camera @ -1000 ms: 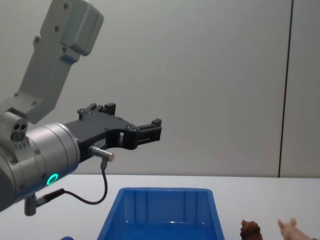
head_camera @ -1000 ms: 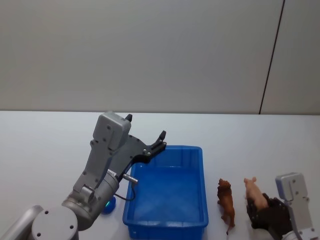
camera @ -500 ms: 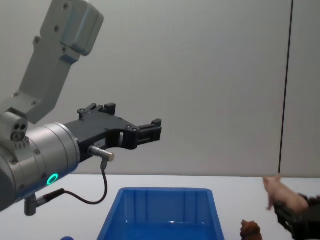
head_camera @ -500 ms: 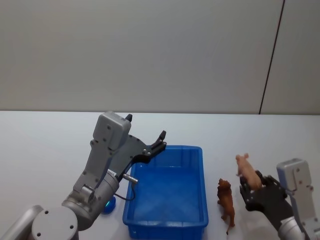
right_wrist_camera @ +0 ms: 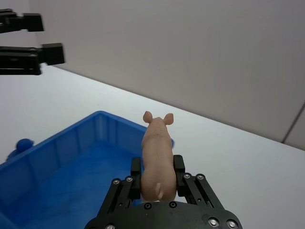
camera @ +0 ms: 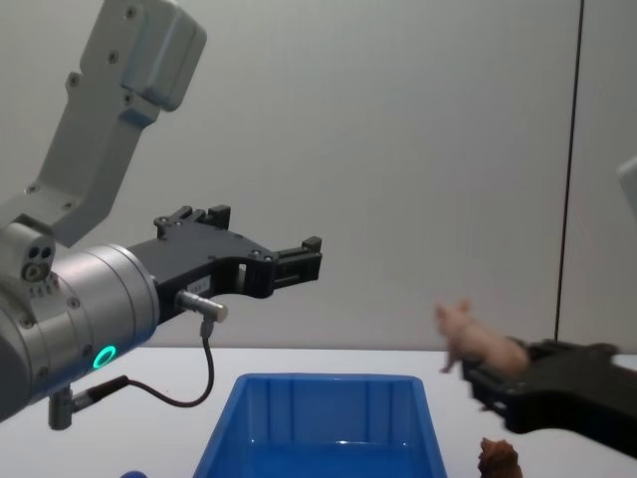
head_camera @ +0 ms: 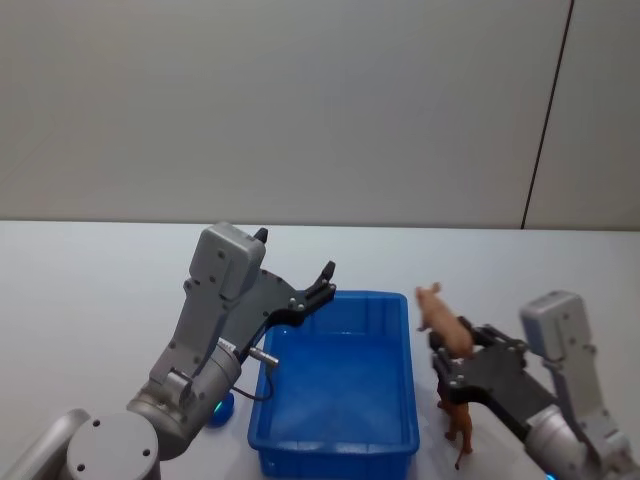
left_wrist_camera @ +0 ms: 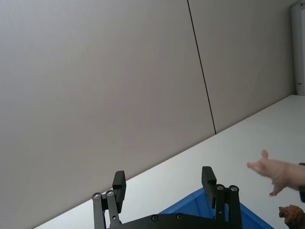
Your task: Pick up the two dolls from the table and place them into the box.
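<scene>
The white bench (head_camera: 90,290) carries the blue box (head_camera: 335,453) near the middle of its near edge, open side up so the toys can drop straight in. The left tool (head_camera: 295,252) hangs above the box's far left corner, fingers spread wide and empty, seemingly kept clear of the drop. The right tool (head_camera: 455,352) is clamped on the flanks of the pink pig (head_camera: 443,318), holding it aloft just off the box's right rim, snout toward the box. The brown animal (head_camera: 458,420) stands on the bench just beside the box's right wall, awaiting its turn.
</scene>
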